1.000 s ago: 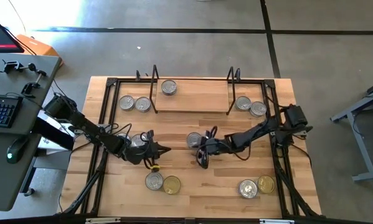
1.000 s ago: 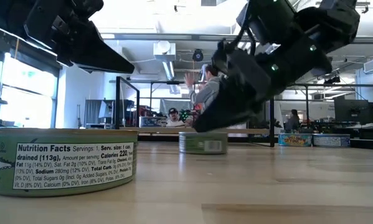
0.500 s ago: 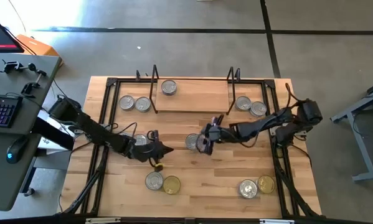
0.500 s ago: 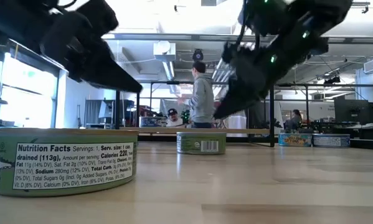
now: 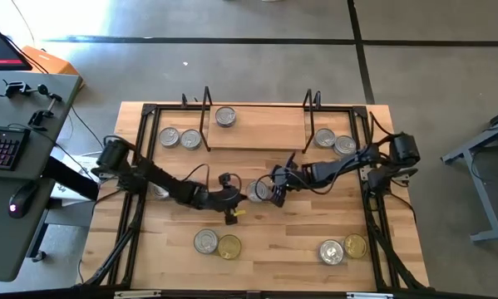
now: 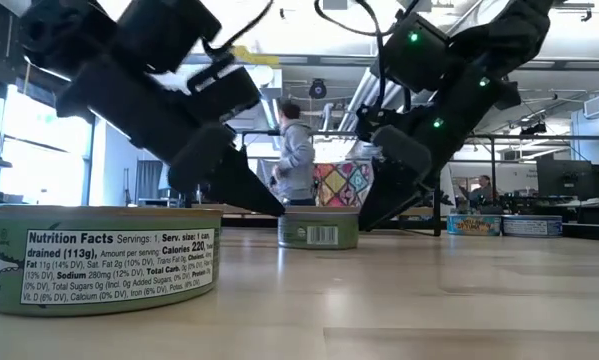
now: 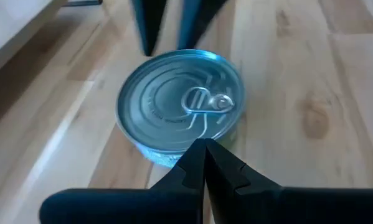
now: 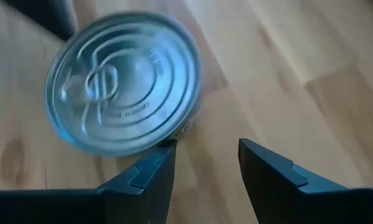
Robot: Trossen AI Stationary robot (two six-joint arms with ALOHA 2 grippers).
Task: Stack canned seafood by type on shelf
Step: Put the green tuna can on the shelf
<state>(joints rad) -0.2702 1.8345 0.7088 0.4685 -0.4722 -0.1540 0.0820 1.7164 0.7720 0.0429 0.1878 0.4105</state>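
A silver-lidded tin (image 5: 257, 189) of canned seafood stands on its base at the table's middle, between my two grippers. My left gripper (image 5: 244, 198) is shut, and its tips sit at the tin's left side (image 7: 203, 148). My right gripper (image 5: 273, 192) is open just right of the tin; in its wrist view the tin (image 8: 125, 81) lies beyond the fingers, not between them. The shelf (image 5: 265, 133) stands at the far middle with one tin (image 5: 225, 117) on its board. My left gripper's shut fingertips (image 7: 202, 155) slant down from the table's left toward the tin's side wall (image 7: 167, 154); I cannot tell whether they touch it. My right gripper slants down from the right, one fingertip (image 8: 164, 154) by the tin's lid rim (image 8: 174, 134); I cannot tell whether they touch.
Two tins (image 5: 179, 138) lie left of the shelf and two (image 5: 335, 142) right of it. Near the front edge are a silver and a gold tin (image 5: 217, 244) at left, another such pair (image 5: 342, 248) at right. Black frame rails (image 5: 140, 149) run along the table's sides.
My left gripper has swung toward the table's right and sunk, its shut tips arriving at the middle tin. My right gripper has drawn toward the far edge, from in front of that tin to its right side, tipping more steeply down with its fingers as wide as before.
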